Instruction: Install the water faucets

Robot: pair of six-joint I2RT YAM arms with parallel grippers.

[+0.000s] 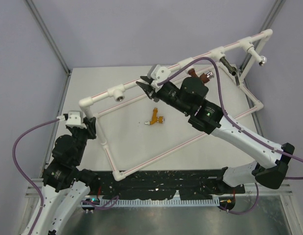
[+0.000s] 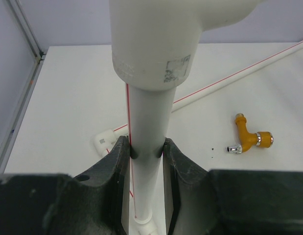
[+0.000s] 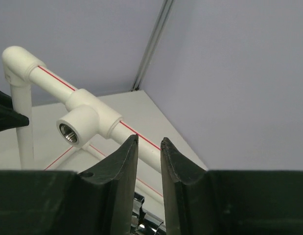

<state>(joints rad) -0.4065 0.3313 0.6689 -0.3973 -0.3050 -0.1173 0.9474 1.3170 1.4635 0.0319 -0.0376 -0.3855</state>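
We read the left gripper (image 2: pixel 146 149) as an anchor. Its black jaws are clamped on an upright post of the white plastic pipe frame (image 2: pixel 149 98) with thin red stripes, at the left of the overhead view, most likely so the frame cannot twist while a tap is threaded in.

The right gripper (image 3: pixel 149 142) sits at centre top of that view, beside the top rail, facing an empty white tee socket (image 3: pixel 73 129) with a metal thread. Its jaws are almost together, with only a thin slit between them. We cannot tell whether the metallic glint low in that slit is something held.

The orange-yellow faucet (image 1: pixel 155 117), with silver-tipped spout and banded handle, lies on its side on the white table (image 1: pixel 107 81), mid-frame, apart from both grippers. Along the rail at upper right sit a red-brown faucet (image 1: pixel 207 76), a dark grey faucet (image 1: pixel 231 66) and a shiny chrome faucet (image 1: pixel 262 59), apparently already fitted.
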